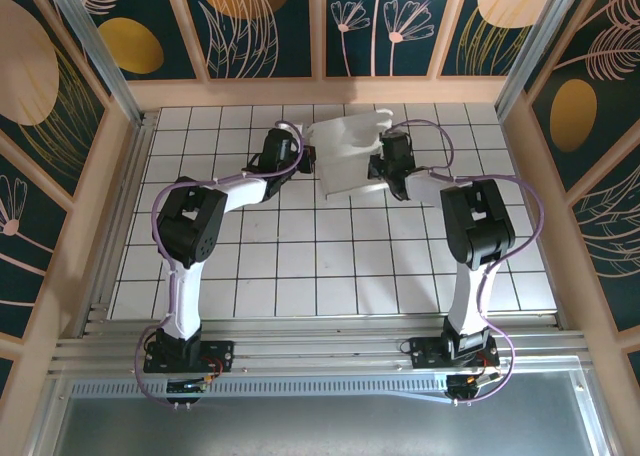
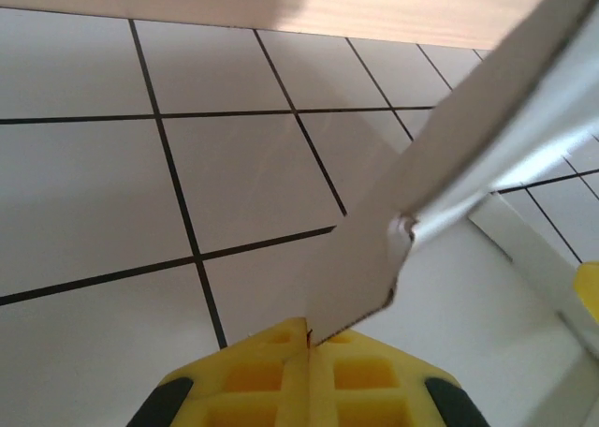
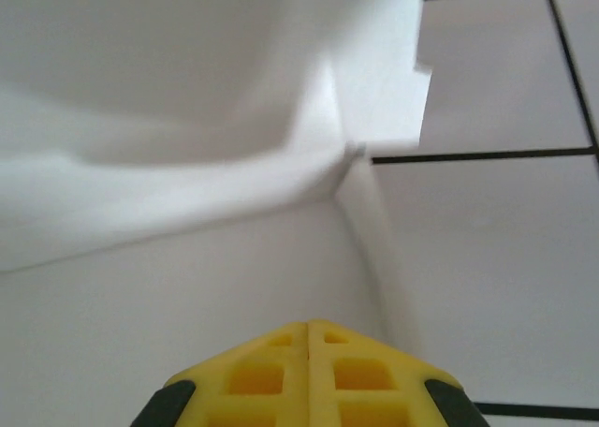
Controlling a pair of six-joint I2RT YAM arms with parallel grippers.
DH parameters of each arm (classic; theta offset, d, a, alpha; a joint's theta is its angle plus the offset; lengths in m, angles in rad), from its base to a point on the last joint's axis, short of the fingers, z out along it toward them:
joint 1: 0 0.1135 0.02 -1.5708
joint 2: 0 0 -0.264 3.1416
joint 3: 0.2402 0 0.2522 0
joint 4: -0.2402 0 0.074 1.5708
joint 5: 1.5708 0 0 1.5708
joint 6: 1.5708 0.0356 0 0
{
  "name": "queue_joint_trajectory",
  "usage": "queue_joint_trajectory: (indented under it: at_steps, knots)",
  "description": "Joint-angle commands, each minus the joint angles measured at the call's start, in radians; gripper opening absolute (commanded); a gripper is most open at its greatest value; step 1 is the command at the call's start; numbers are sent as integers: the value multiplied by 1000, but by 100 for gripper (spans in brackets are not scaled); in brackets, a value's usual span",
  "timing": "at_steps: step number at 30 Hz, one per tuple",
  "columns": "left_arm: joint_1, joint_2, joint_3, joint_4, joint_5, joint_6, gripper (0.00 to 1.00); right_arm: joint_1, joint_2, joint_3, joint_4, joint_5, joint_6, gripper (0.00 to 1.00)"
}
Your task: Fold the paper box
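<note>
The left arm (image 1: 190, 226) bends at the elbow and reaches forward and right. The left gripper (image 2: 309, 341) has its 2 yellow fingers clamped on a flap corner of the paper box (image 1: 345, 156), which lies far-centre on the tiled table (image 1: 300, 266). The right arm (image 1: 478, 226) reaches forward and left. The right gripper (image 3: 309, 331) is closed at the box's right wall; whether it pinches card I cannot tell.
</note>
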Motion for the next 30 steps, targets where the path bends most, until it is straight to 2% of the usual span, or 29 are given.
queue_joint_trajectory:
  at_steps: [1,4,5,7,10,12,13,15,16,20,25,30]
  knots:
    - [-6,-24,-17,35,21,-22,0,15,-23,7,27,-17,11,0]
    - [-6,-33,11,3,25,28,0,14,-31,31,-7,-109,-47,0]
    - [-6,-34,33,-36,20,56,0,10,-42,41,-38,-111,-69,6]
    - [-6,-30,81,-126,-14,113,0,-5,-84,42,-83,-97,-107,21]
    - [-6,-34,122,-209,-45,205,0,-66,-207,-34,-47,-152,-178,49]
    - [-6,-28,149,-252,-31,268,0,-147,-271,-87,29,-304,-208,68]
    - [-6,-24,164,-271,-21,294,0,-191,-280,-96,79,-397,-218,72]
    - [-6,-8,199,-309,-8,340,0,-278,-243,-56,119,-656,-277,74]
    - [-6,2,215,-322,-9,353,0,-304,-209,-21,127,-738,-295,74]
    - [-5,45,284,-365,1,387,0,-343,-3,221,49,-914,-374,75]
    - [-5,88,348,-402,37,416,0,-342,230,534,-150,-966,-564,75]
    - [-5,110,377,-408,44,442,0,-345,343,640,-103,-948,-676,75]
